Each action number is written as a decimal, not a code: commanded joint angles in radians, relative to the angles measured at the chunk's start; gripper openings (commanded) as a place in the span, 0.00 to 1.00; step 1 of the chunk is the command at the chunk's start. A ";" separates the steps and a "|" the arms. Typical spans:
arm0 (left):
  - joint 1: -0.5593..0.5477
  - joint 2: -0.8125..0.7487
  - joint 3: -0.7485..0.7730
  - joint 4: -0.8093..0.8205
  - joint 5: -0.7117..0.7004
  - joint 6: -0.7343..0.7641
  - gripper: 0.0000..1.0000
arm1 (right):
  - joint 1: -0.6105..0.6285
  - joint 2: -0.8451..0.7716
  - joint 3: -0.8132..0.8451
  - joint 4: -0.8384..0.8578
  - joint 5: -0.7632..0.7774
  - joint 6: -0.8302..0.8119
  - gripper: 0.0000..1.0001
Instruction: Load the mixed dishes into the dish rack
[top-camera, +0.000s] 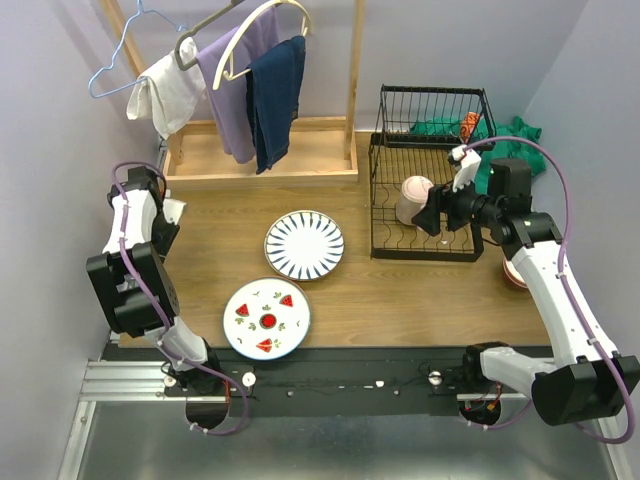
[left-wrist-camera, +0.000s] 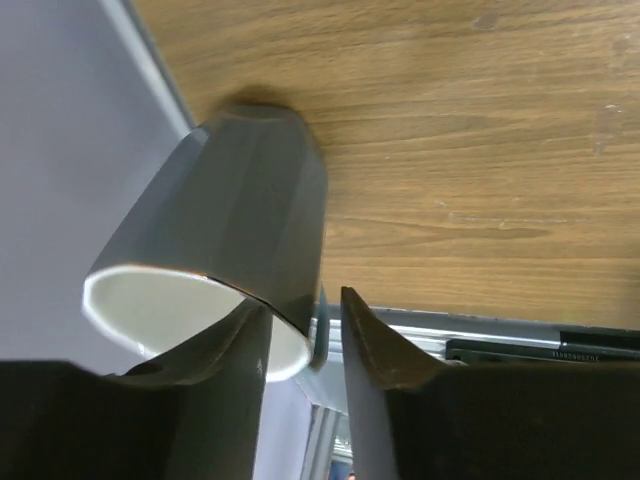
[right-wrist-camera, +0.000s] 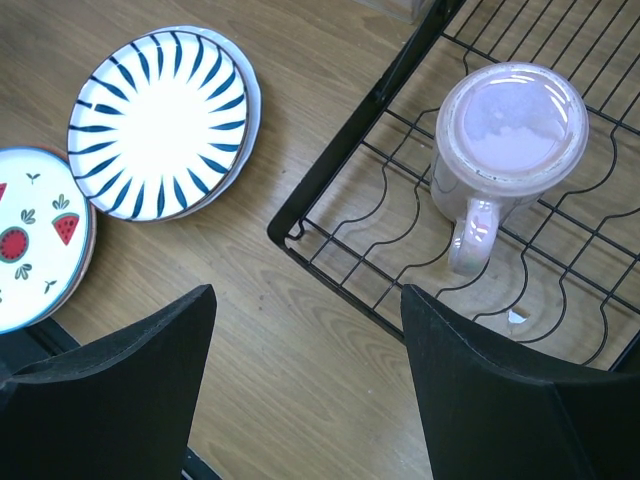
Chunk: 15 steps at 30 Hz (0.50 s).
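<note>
1. The rack (right-wrist-camera: 340, 143) is just ahead of the right gripper (right-wrist-camera: 305, 300), a bit to its right. It has one thing in it: the mug (right-wrist-camera: 510, 130), on the bottom shelf.
2. The mug stands upside down (flat bottom up). Its handle points back toward the right gripper.
3. The right gripper is wide open and holds nothing. Bare table (right-wrist-camera: 300, 400) shows between its fingers.
4. Ahead and to its left, the striped plate (right-wrist-camera: 160, 120) lies flat on the table. The fruit plate (right-wrist-camera: 35, 240) lies flat too, farther left.
5. The left gripper (left-wrist-camera: 300, 305) is about a quarter open. One finger is at the mouth of the grey cup (left-wrist-camera: 250, 190) and the other is outside, with the rim between them. A thin gap shows by the outside finger, so the cup is not squeezed.
6. The grey cup stands upright by the wall. Its mouth faces the left gripper, and its long way runs away from the gripper.
</note>
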 joint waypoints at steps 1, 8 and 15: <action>0.004 0.022 -0.019 -0.010 0.086 -0.011 0.32 | -0.001 -0.013 0.024 -0.015 -0.016 0.016 0.82; 0.004 -0.007 0.024 -0.129 0.141 0.006 0.00 | -0.001 -0.015 0.001 0.045 -0.029 0.076 0.82; -0.046 -0.089 0.301 -0.243 0.444 -0.038 0.00 | -0.001 -0.012 -0.007 0.117 -0.071 0.202 0.82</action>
